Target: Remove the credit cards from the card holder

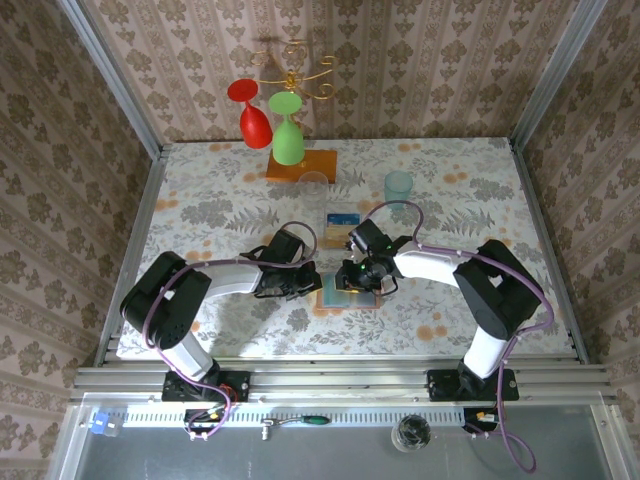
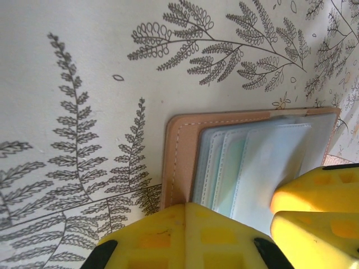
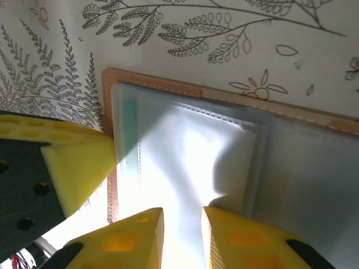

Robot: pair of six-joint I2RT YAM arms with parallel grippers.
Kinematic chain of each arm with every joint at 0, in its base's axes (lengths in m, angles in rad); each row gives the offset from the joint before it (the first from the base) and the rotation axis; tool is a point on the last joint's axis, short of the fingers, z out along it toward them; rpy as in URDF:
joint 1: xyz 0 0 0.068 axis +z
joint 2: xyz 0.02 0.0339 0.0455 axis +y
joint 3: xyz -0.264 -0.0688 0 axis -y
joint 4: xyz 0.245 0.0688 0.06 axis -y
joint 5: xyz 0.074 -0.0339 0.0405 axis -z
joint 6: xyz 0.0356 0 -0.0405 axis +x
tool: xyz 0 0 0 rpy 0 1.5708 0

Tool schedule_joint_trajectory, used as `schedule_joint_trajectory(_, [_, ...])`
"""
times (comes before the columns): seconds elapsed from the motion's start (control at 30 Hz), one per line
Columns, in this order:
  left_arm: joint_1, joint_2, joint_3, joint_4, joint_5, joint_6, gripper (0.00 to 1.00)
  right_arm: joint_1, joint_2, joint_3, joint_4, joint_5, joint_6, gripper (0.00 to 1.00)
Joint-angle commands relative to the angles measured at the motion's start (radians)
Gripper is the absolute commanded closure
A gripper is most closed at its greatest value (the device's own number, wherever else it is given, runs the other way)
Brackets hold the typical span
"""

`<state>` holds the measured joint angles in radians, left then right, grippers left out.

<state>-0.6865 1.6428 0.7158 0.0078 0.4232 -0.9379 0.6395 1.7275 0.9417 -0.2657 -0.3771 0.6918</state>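
Card holder (image 3: 224,145) is laid open on the fern-print tablecloth (image 1: 220,200) between the arms, its edge met by the pressed-together left gripper (image 2: 185,224), right gripper (image 3: 182,224) narrowly parted over the pockets; credit cards (image 3: 130,126) are judged thin, stiff and slick, best pinched by an exposed edge

patterned wallpaper walls (image 1: 400,60), fern-print tabletop (image 1: 220,200)

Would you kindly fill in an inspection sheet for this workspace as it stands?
Surface: floral tablecloth, flat.
Job's things: card holder lies open near centre; credit cards stacked behind it, a teal one in a pocket.
Clutter: glass rack, clear tumbler, teal cup at the back.
Claws: left claw shut, on the holder's edge; right claw narrowly open over the pockets.
Cables: purple cables loop along both arms.
Surroundings: patterned walls, metal rail in front.
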Motion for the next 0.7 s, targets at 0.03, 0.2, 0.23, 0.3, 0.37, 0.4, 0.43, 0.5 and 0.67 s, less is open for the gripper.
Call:
schedule_joint_trajectory(0.03, [0.010,0.019,0.005,-0.069,-0.026,0.028,1.00,0.005,-0.040,0.001,-0.046,0.054,-0.023,0.75])
schedule_joint_trajectory(0.2, [0.010,0.020,0.012,-0.074,-0.026,0.030,1.00,0.005,-0.043,-0.012,-0.040,0.052,-0.023,0.75])
schedule_joint_trajectory(0.23, [0.010,0.021,0.016,-0.078,-0.027,0.032,1.00,0.005,-0.041,-0.015,-0.035,0.048,-0.023,0.75])
schedule_joint_trajectory(0.3, [0.010,0.020,0.023,-0.085,-0.027,0.037,1.00,0.005,-0.042,-0.018,-0.029,0.047,-0.023,0.75])
schedule_joint_trajectory(0.37, [0.011,0.022,0.029,-0.093,-0.029,0.038,1.00,0.005,-0.041,-0.021,-0.030,0.047,-0.023,0.75])
schedule_joint_trajectory(0.4, [0.011,0.023,0.031,-0.096,-0.029,0.040,1.00,0.005,-0.043,-0.024,-0.028,0.049,-0.023,0.75])
schedule_joint_trajectory(0.43, [0.011,0.023,0.031,-0.095,-0.028,0.042,1.00,0.005,-0.045,-0.026,-0.028,0.050,-0.023,0.75])
schedule_joint_trajectory(0.5, [0.011,0.024,0.032,-0.095,-0.031,0.038,1.00,0.005,-0.047,-0.029,-0.027,0.053,-0.023,0.75])
schedule_joint_trajectory(0.67, [0.011,0.023,0.034,-0.100,-0.031,0.039,1.00,0.005,-0.046,-0.031,-0.028,0.054,-0.026,0.77])
